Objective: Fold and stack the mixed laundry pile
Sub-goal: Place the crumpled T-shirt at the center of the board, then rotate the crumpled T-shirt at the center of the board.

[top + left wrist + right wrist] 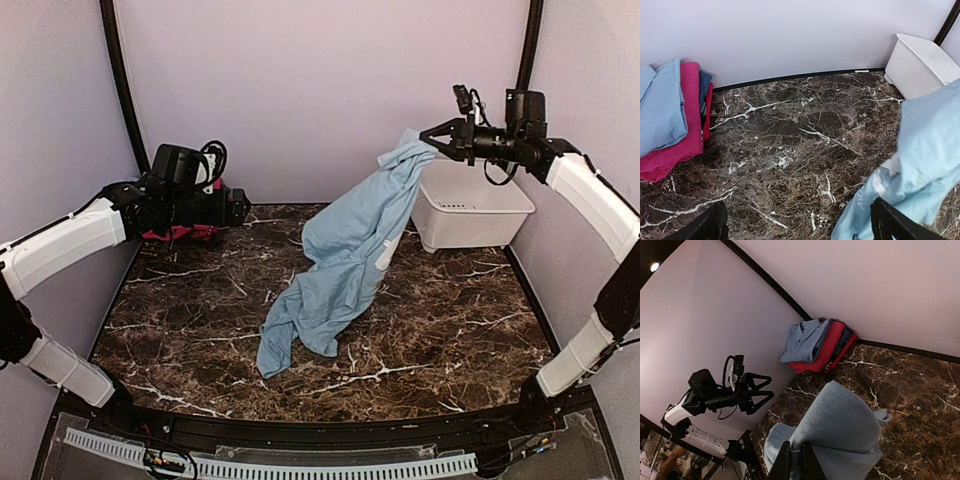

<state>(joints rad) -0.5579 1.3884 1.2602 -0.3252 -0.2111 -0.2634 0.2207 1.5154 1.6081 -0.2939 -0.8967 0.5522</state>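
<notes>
My right gripper (432,138) is shut on the top of a pale blue tee (345,255) with white print and holds it high, so it hangs down to the marble table with its lower end lying there. In the right wrist view the cloth (850,432) bunches between the closed fingers (795,465). The tee also hangs at the right of the left wrist view (927,165). A folded stack of pale blue, magenta-pink and dark pieces (670,120) lies at the back left corner, also seen in the right wrist view (817,342). My left gripper (243,207) hovers open and empty beside that stack.
A white plastic tub (468,212) stands at the back right against the wall, just behind the hanging tee. It also shows in the left wrist view (920,62). The dark marble table (200,310) is ringed by pale walls.
</notes>
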